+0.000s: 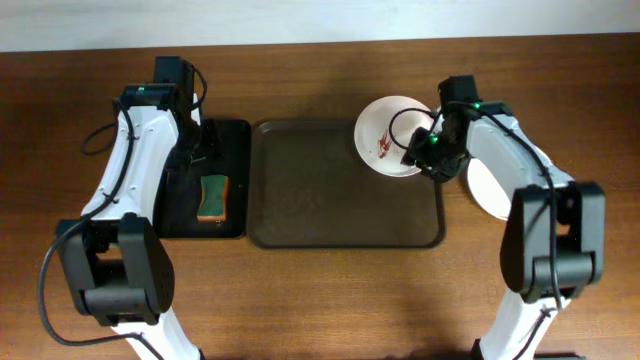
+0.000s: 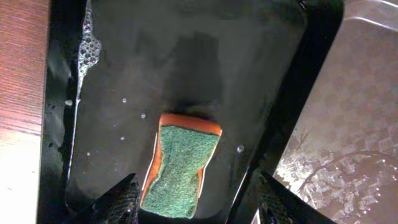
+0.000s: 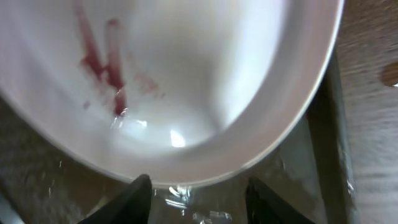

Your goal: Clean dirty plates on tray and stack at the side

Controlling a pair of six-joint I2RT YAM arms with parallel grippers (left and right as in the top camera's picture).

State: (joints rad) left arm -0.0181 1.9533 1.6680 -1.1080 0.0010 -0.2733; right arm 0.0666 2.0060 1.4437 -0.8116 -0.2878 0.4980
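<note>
**Both jaws half open, nothing gripped**

The right gripper (image 3: 196, 194) is closing, its jaws about half open, and nothing is clasped. The rim of the dirty plate (image 3: 186, 74) (smeared red) is seen just ahead of the gap, at the brown tray's (image 1: 330, 200) far right corner. The left gripper (image 2: 198, 200) is likewise about half open, with the sponge (image 2: 180, 165) lying untouched well below its jaws in the wet black tray (image 2: 186, 50). 1 more white plate (image 1: 485, 190) is seen beside the brown tray.

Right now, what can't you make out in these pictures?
- Overhead: second plate at right, largely hidden by the right arm.
- Right wrist: dirty plate cut off by the top and left edges.
- Left wrist: left gripper cut off by the bottom edge.
</note>
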